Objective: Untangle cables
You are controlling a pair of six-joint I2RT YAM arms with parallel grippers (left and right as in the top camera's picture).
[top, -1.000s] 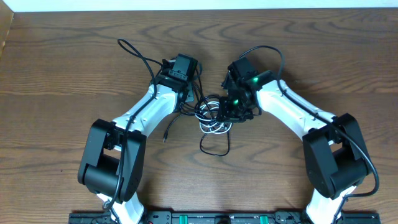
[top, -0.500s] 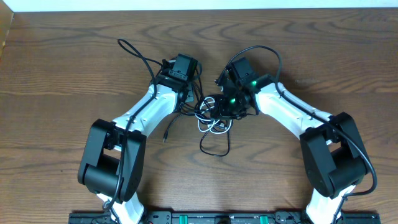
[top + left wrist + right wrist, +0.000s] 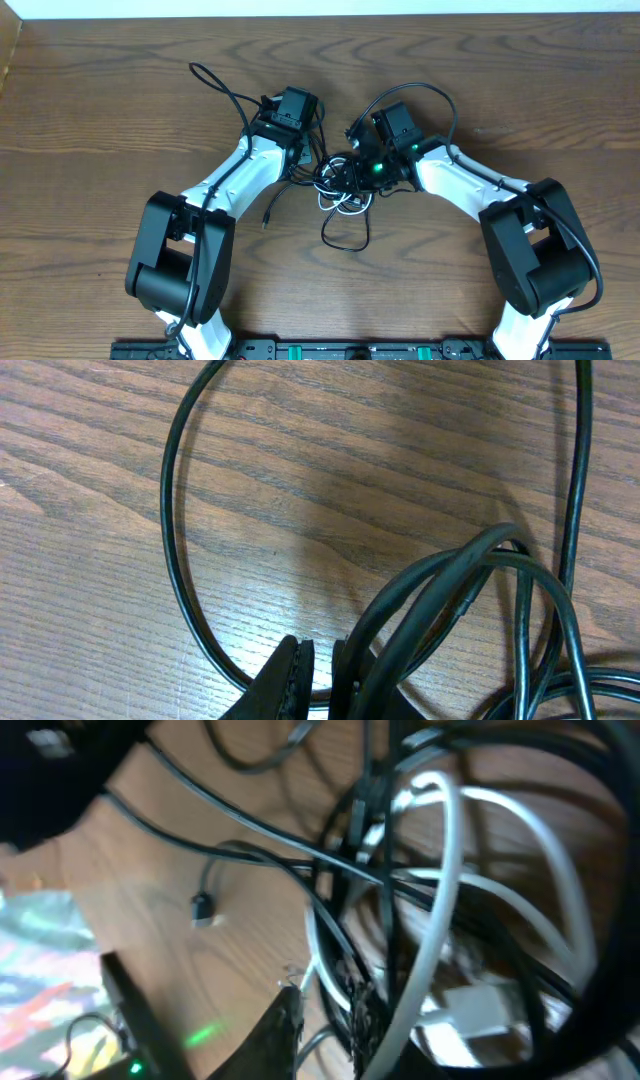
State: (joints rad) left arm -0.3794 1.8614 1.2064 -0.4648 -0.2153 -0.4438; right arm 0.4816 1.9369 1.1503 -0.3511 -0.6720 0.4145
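Centre of the overhead frame, and both arms lean in over the knot of thin black and white cords [image 3: 345,187] on the brown wood-grain worktop [image 3: 100,120]. The left gripper [image 3: 318,657] sits at the bottom edge of its wrist view, fingers closed to a sliver. A thin black cord [image 3: 172,540] sweeps round the left half of that frame and passes behind the fingers, while another, looping up to the right, runs in between them. It looks pinched there, likely as an anchor so the bundle cannot slide when the other arm tugs. The right gripper [image 3: 325,1010], low in its own blurred view, is buried in the knot. Its fingers are close together with a round white cord [image 3: 445,870] and black strands crossing at the tips, but I cannot tell whether it has clamped anything. A small plug end [image 3: 203,907] lies free on the wood at the left of that view. My read: the knot is far from undone, and the next pull should go gently away from the left arm, or the loops cinch tighter.
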